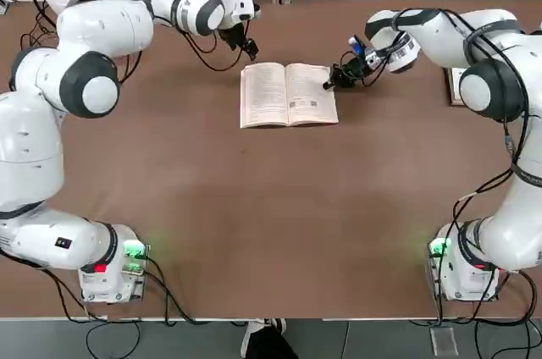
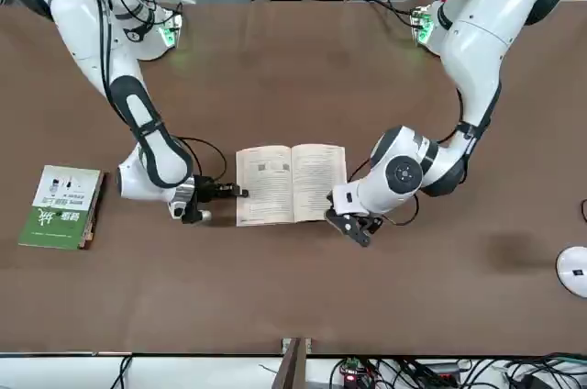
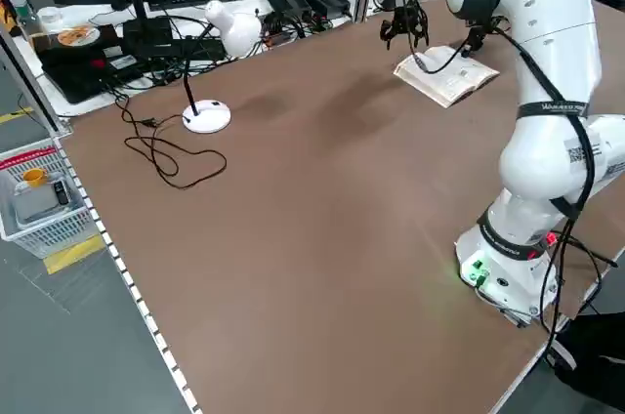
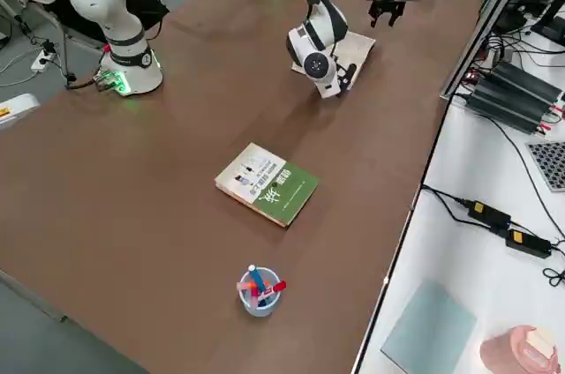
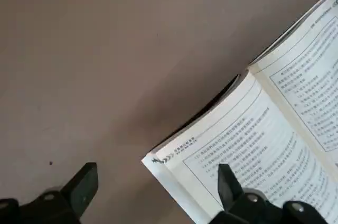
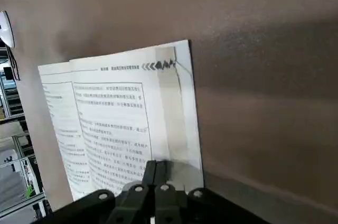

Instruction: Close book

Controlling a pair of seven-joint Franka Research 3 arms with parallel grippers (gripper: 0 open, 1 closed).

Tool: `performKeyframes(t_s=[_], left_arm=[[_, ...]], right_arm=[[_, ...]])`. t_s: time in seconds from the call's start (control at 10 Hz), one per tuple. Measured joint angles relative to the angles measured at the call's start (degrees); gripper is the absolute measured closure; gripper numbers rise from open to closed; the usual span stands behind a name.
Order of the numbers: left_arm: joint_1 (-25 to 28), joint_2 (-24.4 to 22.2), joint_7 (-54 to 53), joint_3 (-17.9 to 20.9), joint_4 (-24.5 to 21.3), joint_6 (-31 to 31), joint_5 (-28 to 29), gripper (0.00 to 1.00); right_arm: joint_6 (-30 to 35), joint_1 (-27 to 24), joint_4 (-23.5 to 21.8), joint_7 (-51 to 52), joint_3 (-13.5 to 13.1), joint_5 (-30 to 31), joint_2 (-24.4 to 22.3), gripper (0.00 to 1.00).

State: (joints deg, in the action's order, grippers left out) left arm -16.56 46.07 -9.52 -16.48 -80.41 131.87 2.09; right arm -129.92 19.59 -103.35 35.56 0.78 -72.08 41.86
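The book (image 1: 288, 95) lies open and flat on the brown table (image 1: 254, 223), white text pages up; it also shows in the front view (image 2: 292, 183). My right gripper (image 1: 330, 82) is low at the book's right-hand edge. In its wrist view the right gripper (image 6: 156, 167) is shut, fingertips together over the outer margin of the book (image 6: 121, 113), and I cannot tell whether they touch the page. My left gripper (image 1: 248, 47) hovers by the book's far left corner. Its wrist view shows the left gripper (image 5: 156, 179) open, with that corner of the book (image 5: 264, 129) between the fingers.
A green-and-white book (image 2: 62, 207) lies on the table on the right arm's side. A cup of pens (image 4: 258, 290) stands beyond it near the table edge. A white lamp base (image 3: 207, 116) with a cable sits on the left arm's side. Cables and boxes line the far edge.
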Motion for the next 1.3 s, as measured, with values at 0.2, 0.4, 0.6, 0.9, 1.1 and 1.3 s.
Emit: performKeyframes(t_s=[0.2, 0.4, 0.6, 0.9, 1.1, 1.3], left_arm=[[-0.01, 0.16, -0.27, 0.00, 0.04, 0.40, 0.00, 0.00], [-0.12, 0.16, -0.74, -0.05, 0.14, 0.76, 0.00, 0.00], [-0.54, 0.16, -2.00, -0.08, 0.31, 1.90, 0.00, 0.00], [-0.89, 0.16, -5.44, -0.10, 1.16, 3.08, 0.00, 0.00], [-0.78, 0.16, -8.93, -0.09, 1.92, 3.11, 0.00, 0.00], [-0.61, 0.16, -11.52, -0.09, 2.53, 3.11, -0.66, 0.00]], right_arm=[[-0.01, 0.00, 0.00, 0.12, 0.00, -0.01, 0.00, 0.99], [-0.02, 0.01, 0.00, 0.17, 0.00, -0.01, 0.00, 0.99], [-0.02, 0.01, 0.00, 0.19, 0.00, -0.01, 0.00, 0.99], [-0.03, 0.01, 0.00, 0.21, 0.00, -0.02, 0.00, 0.99], [-0.03, 0.01, 0.00, 0.31, 0.00, -0.02, 0.00, 0.99], [-0.03, 0.01, 0.00, 0.84, 0.00, -0.02, 0.00, 0.99]])
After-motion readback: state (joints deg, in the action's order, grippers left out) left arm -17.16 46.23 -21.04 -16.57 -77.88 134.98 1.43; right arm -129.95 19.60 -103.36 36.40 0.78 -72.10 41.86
